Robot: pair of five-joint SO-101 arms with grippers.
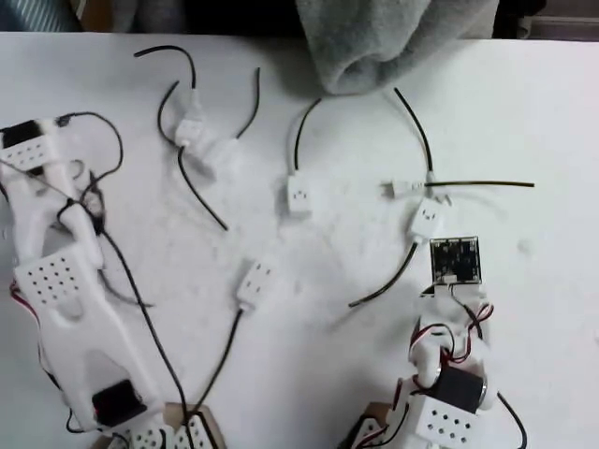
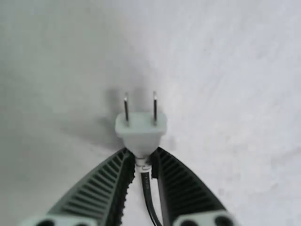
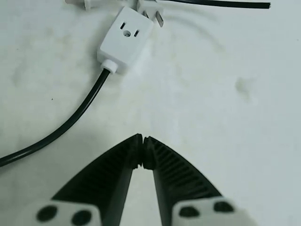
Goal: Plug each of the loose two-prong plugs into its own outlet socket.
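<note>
Plug (image 3: 149,8) beside socket (image 3: 126,40) — grey cloth (image 1: 393,42) beyond.

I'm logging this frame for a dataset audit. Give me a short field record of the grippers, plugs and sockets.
left gripper: shut on held plug, gripped at its cord end, prongs pointing away
right gripper: shut, holds nothing
near socket: on the table ahead of right gripper, slots empty, black cord
loose plug: lying beside near socket, not inserted
middle socket: slots empty
lower socket: slots empty
</note>
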